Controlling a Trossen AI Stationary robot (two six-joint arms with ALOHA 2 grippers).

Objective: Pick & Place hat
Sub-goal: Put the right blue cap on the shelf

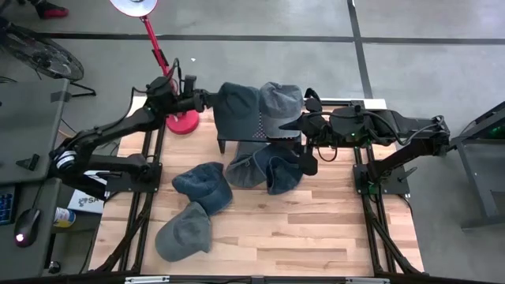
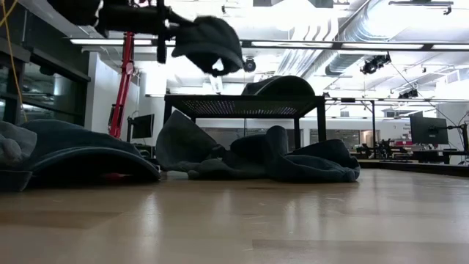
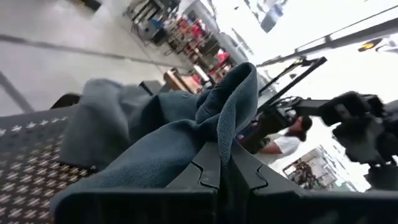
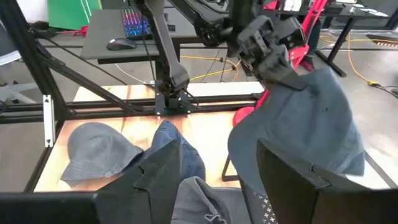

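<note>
Pinched in the left tool (image 1: 207,99), a hat (image 1: 237,106) hangs above the rack (image 1: 260,130); right tool (image 1: 306,130) spread, empty.

Hats (image 1: 237,106) all showing slate blue-grey denim, ribbed weave visible on the held one. Rack (image 1: 260,132) appearing black, its top perforated with small white-looking dots. Table (image 1: 316,229) showing pale wood planks with darker seams. Lamp (image 1: 154,47) glowing red on stand and base. Arms looking dark.

Open-plan lab: monitors (image 2: 429,130), exposed ceiling ducts (image 2: 344,37), keyboard desk (image 4: 118,37).
</note>
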